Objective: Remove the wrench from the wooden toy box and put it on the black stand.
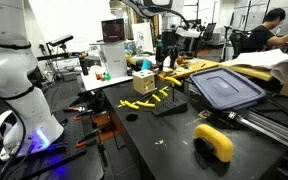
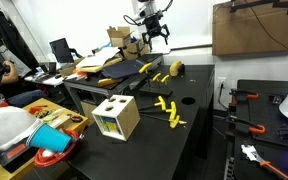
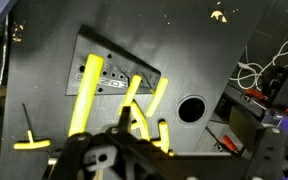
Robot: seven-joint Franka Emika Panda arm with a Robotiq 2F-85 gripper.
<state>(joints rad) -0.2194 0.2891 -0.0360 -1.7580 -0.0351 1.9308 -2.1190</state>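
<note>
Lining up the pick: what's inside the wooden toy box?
Dark round holes in the wooden toy box show from outside; through an opening in one side, blue and yellow contents can be seen.

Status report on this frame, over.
Gripper open, empty, hovering high. Wooden toy box upright on table, apart from gripper; wrench not discernible. Yellow tools loose on table, nothing blocking the box.
</note>
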